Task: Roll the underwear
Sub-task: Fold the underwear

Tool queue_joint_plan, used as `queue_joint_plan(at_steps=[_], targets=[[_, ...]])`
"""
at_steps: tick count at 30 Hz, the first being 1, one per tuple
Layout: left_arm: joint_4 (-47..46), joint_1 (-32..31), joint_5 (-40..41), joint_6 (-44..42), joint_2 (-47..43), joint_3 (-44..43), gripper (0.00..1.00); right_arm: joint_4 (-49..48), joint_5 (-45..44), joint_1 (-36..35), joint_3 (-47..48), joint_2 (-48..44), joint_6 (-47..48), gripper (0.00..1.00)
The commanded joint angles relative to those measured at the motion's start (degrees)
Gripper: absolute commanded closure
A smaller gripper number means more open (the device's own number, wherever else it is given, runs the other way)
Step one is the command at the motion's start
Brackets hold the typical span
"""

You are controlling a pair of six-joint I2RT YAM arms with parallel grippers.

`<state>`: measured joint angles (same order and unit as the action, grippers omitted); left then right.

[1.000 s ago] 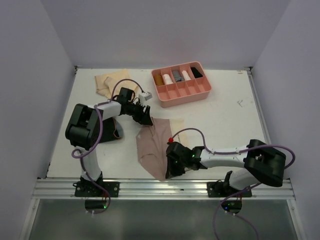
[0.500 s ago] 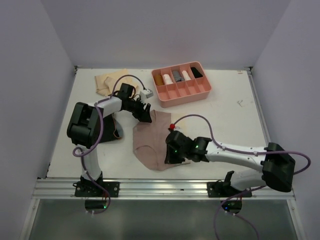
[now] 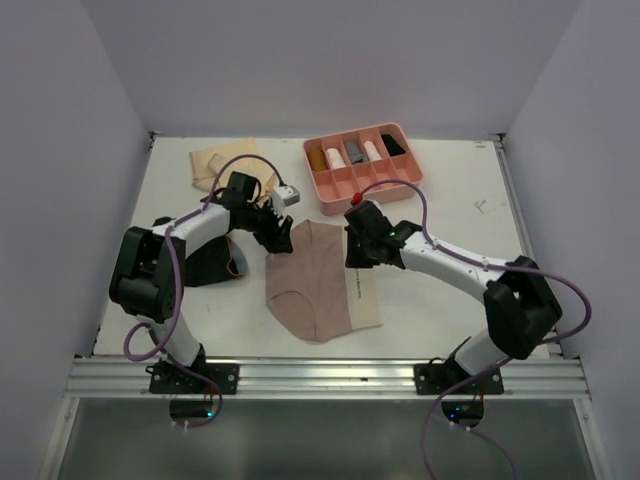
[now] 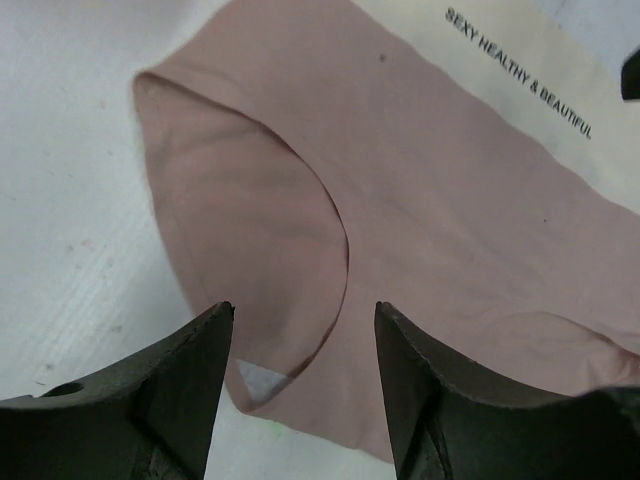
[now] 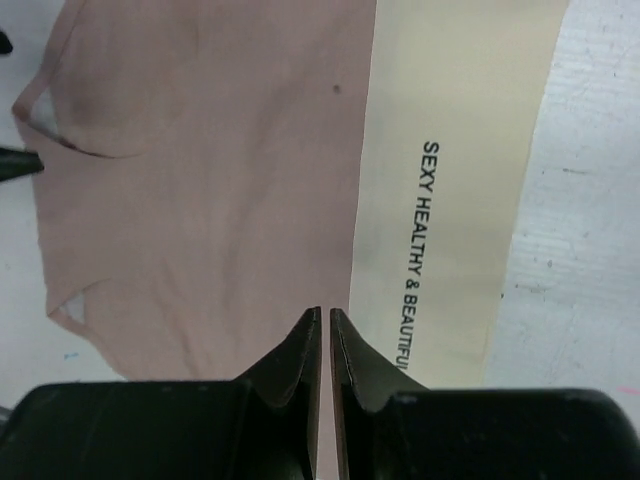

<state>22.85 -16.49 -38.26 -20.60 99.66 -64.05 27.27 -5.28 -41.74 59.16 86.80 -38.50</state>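
Underwear piece in dusty pink now lies opened out flat on the tabletop, roughly at its centre and between the two arms, with its cream band exposed along the right-hand side. A second ago the same garment was only partly opened out, so it has just been spread. In my judgement that puts it ready for folding or rolling, though no roll has been started. The pink divided tray stands beyond the garment at the far side, with rolled items in some compartments. The black garment sits under the left arm and the pale tan one lies at the far left, both untouched. The right arm has swung from low beside the near edge to the far side of the garment. The right end effector hangs over the seam between pink cloth and cream band, fingers all but pressed together, nothing visible between them; the cloth below looks flat and released. The left end effector has kept its station at the garment's far-left corner, fingers spread, straddling the curved leg opening and holding nothing. The small printed lettering on the cream band now faces upward.
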Motion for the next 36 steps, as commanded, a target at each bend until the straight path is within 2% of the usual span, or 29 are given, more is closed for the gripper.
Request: queue_joint_plan(at_steps=[1,4,9,14,19,21,22,25,26,27,32,36], targets=[[1.1,0.5,0.4,-3.4,-0.1,2.9,0.38,-3.8,-0.3,1.2,4.0,4.4,4.5,0.89],[1.2,0.5,0.4,-4.3,-0.3,3.4,0.38,-5.0,0.4,2.0,4.0,8.4,5.2,0.90],[1.5,0.5,0.4,-4.5,0.1,2.4,0.38,-8.4,1.1,2.6,-1.9,9.1,3.1,0.93],[1.7,0.5,0.4,-4.7,1.4,0.3,0.38,-11.7,3.0,2.6,-12.3,4.7,-0.8,0.94],[1.7,0.5,-0.8,-4.7,2.8,-1.9,0.38,-11.6,5.0,2.6,-16.7,-2.1,-1.4,0.94],[1.4,0.5,-2.3,-5.0,2.9,-3.3,0.38,-10.4,5.0,2.6,-15.5,-6.6,0.0,0.86],[0.9,0.5,-2.5,-4.7,2.7,-4.1,0.38,-9.8,5.0,2.6,-14.6,-8.2,0.6,0.69],[-1.8,0.5,-3.3,-3.3,3.4,-6.7,0.38,-8.1,2.0,3.1,-8.8,-10.7,5.0,0.42],[-2.5,0.5,-3.7,-2.8,4.0,-7.6,0.38,-7.8,-0.1,3.3,-5.5,-10.5,7.3,0.39],[-3.2,0.5,-3.7,-2.2,4.8,-8.4,0.39,-7.8,-0.1,4.0,-4.0,-9.0,8.1,0.39],[-13.3,0.1,-1.5,4.1,7.9,-10.0,0.42,-8.5,3.3,12.4,3.6,-0.2,11.8,0.57],[-18.4,-1.3,0.3,6.8,9.9,-9.8,0.42,-11.3,4.0,15.2,6.1,5.9,13.6,0.62]])
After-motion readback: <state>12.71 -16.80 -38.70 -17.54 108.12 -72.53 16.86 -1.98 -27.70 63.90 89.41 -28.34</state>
